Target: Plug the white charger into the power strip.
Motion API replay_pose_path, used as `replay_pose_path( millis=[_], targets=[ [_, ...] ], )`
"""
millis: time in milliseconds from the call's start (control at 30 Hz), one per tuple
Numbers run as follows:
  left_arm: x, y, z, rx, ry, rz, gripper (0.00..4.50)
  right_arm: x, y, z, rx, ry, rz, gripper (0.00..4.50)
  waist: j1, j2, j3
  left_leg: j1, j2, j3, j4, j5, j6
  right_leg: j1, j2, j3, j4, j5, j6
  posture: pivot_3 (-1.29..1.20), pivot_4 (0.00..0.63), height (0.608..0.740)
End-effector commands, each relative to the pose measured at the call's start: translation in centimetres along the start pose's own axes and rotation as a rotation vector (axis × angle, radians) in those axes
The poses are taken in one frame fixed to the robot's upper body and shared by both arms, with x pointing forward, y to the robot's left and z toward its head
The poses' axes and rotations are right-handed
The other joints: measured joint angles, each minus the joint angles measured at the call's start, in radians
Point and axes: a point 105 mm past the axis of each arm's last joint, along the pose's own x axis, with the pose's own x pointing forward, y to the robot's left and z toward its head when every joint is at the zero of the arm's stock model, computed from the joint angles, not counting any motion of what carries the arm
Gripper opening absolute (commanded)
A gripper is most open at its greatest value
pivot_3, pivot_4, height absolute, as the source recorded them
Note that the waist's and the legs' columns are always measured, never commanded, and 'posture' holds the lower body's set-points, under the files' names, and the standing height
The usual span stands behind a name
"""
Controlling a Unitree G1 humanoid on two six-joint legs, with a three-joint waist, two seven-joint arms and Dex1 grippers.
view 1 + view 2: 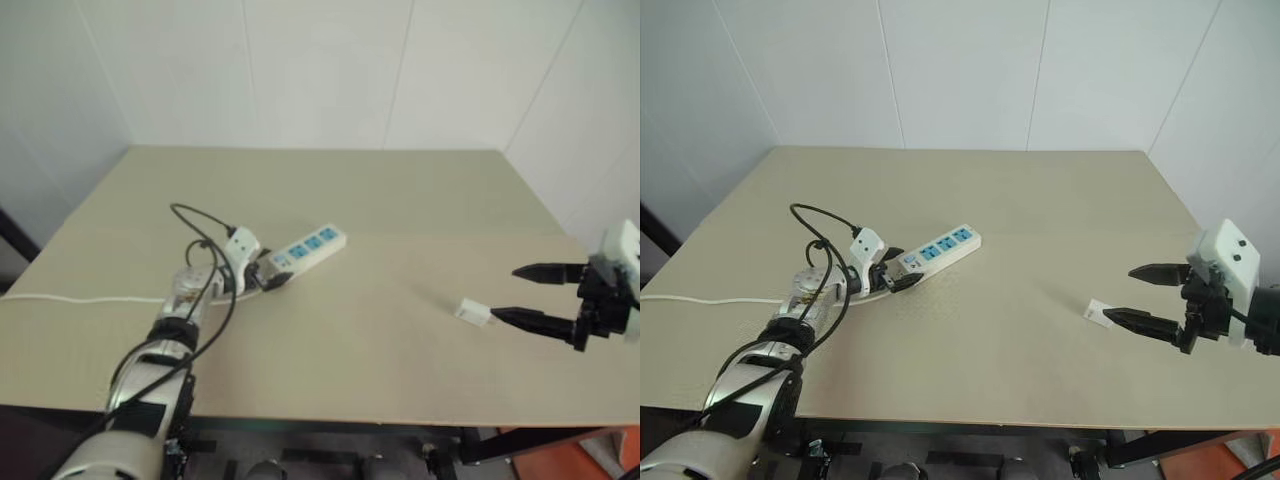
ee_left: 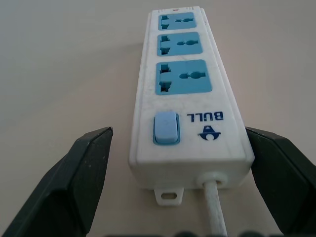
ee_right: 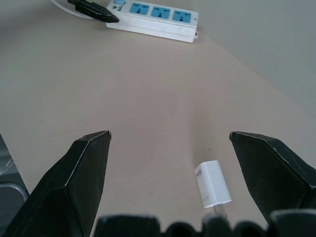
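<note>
The power strip (image 1: 312, 247), a long white bar with three blue sockets, lies left of the table's middle. My left gripper (image 2: 177, 131) is open, with its black fingers (image 2: 86, 168) on either side of the strip's switch end (image 2: 165, 127), where the cord comes out. The white charger (image 1: 473, 311) lies on its side on the table's right part. My right gripper (image 1: 505, 293) hovers just right of it, open and empty, and the charger (image 3: 212, 185) rests between and below its fingers.
The strip's thin white cord (image 1: 80, 298) runs off to the table's left edge. The beige table (image 1: 400, 200) has bare room between strip and charger. White walls stand behind and to the right of the table.
</note>
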Motion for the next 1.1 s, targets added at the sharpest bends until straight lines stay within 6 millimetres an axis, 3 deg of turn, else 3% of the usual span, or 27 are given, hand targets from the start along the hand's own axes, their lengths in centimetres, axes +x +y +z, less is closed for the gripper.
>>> replay_pose_path(
  millis=[33, 233, 400, 533, 700, 933, 1100],
  targets=[
    [0.5, 0.5, 1.1, 0.03, -0.017, 0.026, 4.48, -0.7, 0.1, 1.3, -0.038, -0.039, -0.025, 4.5, 0.0, 0.0, 0.0, 0.0, 0.0, 0.0, 0.0, 0.0, 0.0, 0.0, 0.0, 0.0, 0.0, 0.0, 0.0, 0.0, 0.15, 0.74],
    [1.2, -0.3, 0.0, -0.021, 0.028, 0.005, 4.48, -0.7, 0.4, 1.6, -0.042, -0.048, -0.03, 4.5, 0.0, 0.0, 0.0, 0.0, 0.0, 0.0, 0.0, 0.0, 0.0, 0.0, 0.0, 0.0, 0.0, 0.0, 0.0, 0.0, 0.15, 0.74],
    [1.4, -0.9, -1.0, -0.059, 0.051, -0.005, 3.31, -0.8, 0.5, 1.8, -0.043, -0.05, -0.036, 4.5, 0.002, 0.0, 0.0, 0.001, 0.0, 0.0, 0.0, 0.0, 0.0, 0.001, 0.0, 0.0, 0.0, 0.0, 0.0, 0.0, 0.15, 0.74],
    [1.7, -1.6, -0.8, -0.071, 0.028, -0.035, 3.31, -0.9, 0.7, 1.7, -0.039, -0.05, -0.042, 4.5, 0.002, 0.0, 0.0, 0.001, 0.0, 0.0, 0.0, 0.0, 0.0, 0.001, 0.0, 0.0, 0.0, 0.0, 0.0, 0.0, 0.15, 0.74],
    [1.4, -3.6, -0.2, -0.01, 0.009, -0.222, 3.31, -1.1, 0.7, 1.6, -0.033, -0.048, -0.054, 4.5, 0.004, 0.0, 0.0, 0.0, -0.001, 0.0, 0.0, 0.0, 0.0, 0.001, 0.0, 0.0, 0.0, 0.0, 0.001, 0.0, 0.15, 0.74],
    [-0.4, -6.0, 1.7, 0.063, -0.073, -0.506, 3.31, -1.2, 0.6, 1.3, -0.029, -0.044, -0.064, 4.5, 0.002, 0.0, 0.0, 0.0, -0.001, 0.0, 0.0, 0.0, 0.0, 0.001, 0.0, 0.0, 0.0, 0.0, 0.001, 0.0, 0.15, 0.74],
    [-2.0, -8.2, 1.1, 0.1, -0.037, -0.667, 3.31, -1.1, 0.7, 1.2, -0.026, -0.043, -0.059, 4.5, 0.001, 0.0, 0.0, 0.0, 0.0, 0.0, 0.0, 0.0, 0.0, 0.0, 0.0, 0.0, 0.0, 0.0, 0.001, 0.0, 0.15, 0.74]
  ],
)
